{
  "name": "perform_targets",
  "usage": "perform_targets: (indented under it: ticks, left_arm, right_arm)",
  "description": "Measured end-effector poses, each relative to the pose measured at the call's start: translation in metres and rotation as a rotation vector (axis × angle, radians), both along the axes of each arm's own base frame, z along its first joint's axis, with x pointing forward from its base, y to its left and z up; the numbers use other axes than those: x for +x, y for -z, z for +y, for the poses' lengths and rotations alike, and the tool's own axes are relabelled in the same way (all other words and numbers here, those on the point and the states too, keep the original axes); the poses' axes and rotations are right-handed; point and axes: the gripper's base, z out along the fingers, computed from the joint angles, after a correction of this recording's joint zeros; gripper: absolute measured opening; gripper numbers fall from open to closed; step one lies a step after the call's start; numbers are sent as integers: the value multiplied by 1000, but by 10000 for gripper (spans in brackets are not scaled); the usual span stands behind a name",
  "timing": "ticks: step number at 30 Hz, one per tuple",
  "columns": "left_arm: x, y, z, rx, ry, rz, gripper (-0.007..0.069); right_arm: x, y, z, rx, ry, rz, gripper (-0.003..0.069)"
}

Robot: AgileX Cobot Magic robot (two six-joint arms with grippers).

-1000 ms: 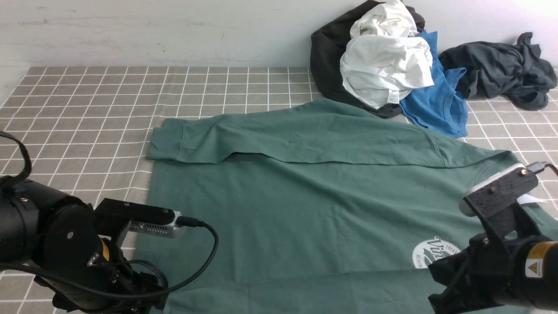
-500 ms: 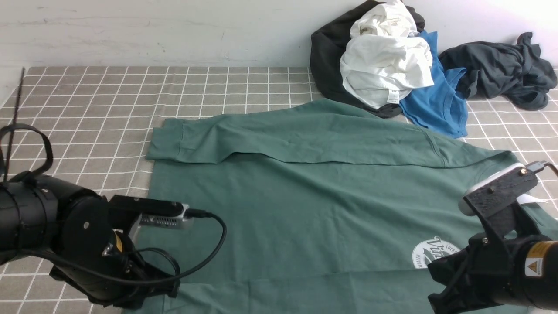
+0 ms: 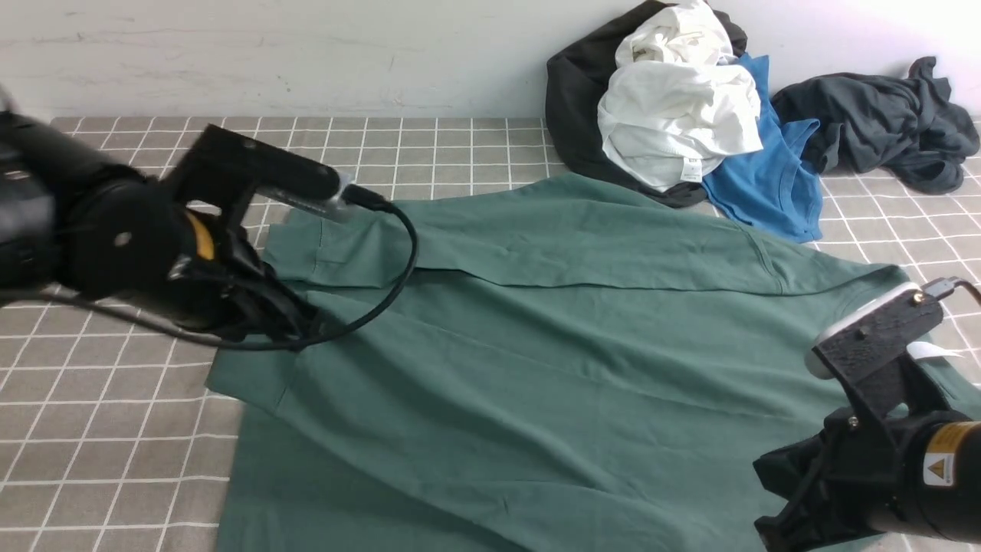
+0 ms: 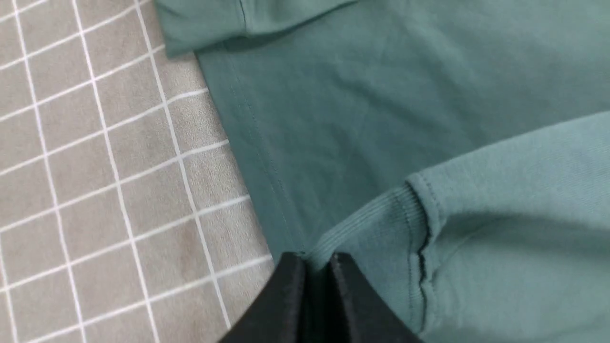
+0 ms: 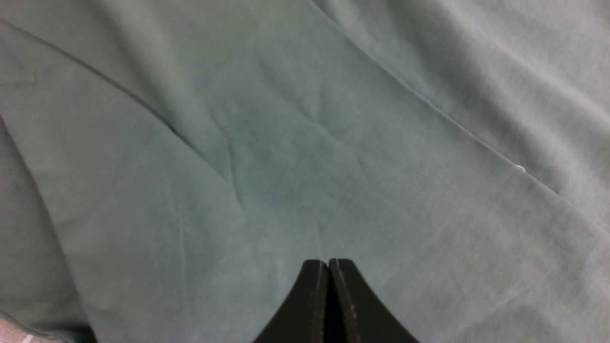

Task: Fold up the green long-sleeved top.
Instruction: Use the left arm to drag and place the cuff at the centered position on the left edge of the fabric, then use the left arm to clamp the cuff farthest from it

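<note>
On checked cloth, top in left pincer

This looks like a robotics lab: a desk draped in grey checked cloth stands against a bare white wall, spare garments heaped at that wall.

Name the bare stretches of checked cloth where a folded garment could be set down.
Free: the checked cloth at far left, between the wall and the green long-sleeved top; also near left, beside its hem. Crowded: far right, where the clothes pile and dark grey garment lie.
</note>
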Motion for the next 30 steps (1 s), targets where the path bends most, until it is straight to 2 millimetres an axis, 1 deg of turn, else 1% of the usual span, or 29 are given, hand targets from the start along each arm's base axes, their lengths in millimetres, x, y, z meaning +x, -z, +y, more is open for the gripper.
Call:
perform_targets:
  ticks: [1, 2, 3, 4, 5, 6, 8, 9, 13, 14, 15, 18, 19, 20, 21, 25, 28, 30]
  left_arm:
    - [8, 4, 1, 6, -10, 10, 26]
    - [12, 10, 1, 12, -13, 26, 26]
    - [33, 24, 4, 18, -48, 57, 27]
    - [37, 30, 4, 23, -52, 73, 27]
    - [46, 37, 7, 27, -68, 91, 32]
    - [64, 45, 9, 34, -89, 113, 50]
    - [86, 53, 11, 49, -111, 146, 100]
    - [97, 59, 13, 61, -124, 169, 142]
    - [140, 57, 22, 78, -161, 130, 283]
    - [141, 59, 22, 80, -164, 138, 290]
    - [156, 56, 26, 73, -182, 114, 330]
    - [178, 60, 33, 37, -223, 104, 373]
    - [185, 66, 35, 22, -239, 113, 379]
    - [186, 64, 36, 15, -243, 113, 379]
    - [192, 71, 38, -6, -262, 130, 383]
    - [200, 92, 44, -44, -319, 204, 384]
    - [201, 93, 44, -59, -334, 220, 382]
    - [199, 94, 44, -61, -341, 245, 331]
  right_arm:
    - [0, 0, 0, 0, 0, 0, -10]
    - [0, 0, 0, 0, -1, -1, -10]
    - [0, 0, 0, 0, -1, -2, -10]
    - [0, 0, 0, 0, -1, -2, -10]
    - [0, 0, 0, 0, -1, -3, -10]
    - [0, 0, 0, 1, -1, -4, -10]
    - [0, 0, 0, 1, 0, -5, -10]
    - [0, 0, 0, 1, 0, -6, -10]
    - [1, 0, 0, 2, 0, -7, -10]
    - [1, 0, 0, 2, 0, -7, -10]
    - [1, -1, 0, 4, 0, -12, -10]
    - [1, -1, 0, 6, 1, -17, -10]
    - [1, -1, 0, 7, 1, -19, -10]
    - [1, -1, 0, 7, 1, -19, -10]
    - [1, -1, 0, 7, 1, -20, -10]
    - [1, -1, 0, 7, 1, -20, -10]
    - [1, -1, 0, 7, 1, -20, -10]
    - [1, -1, 0, 7, 1, -20, -10]
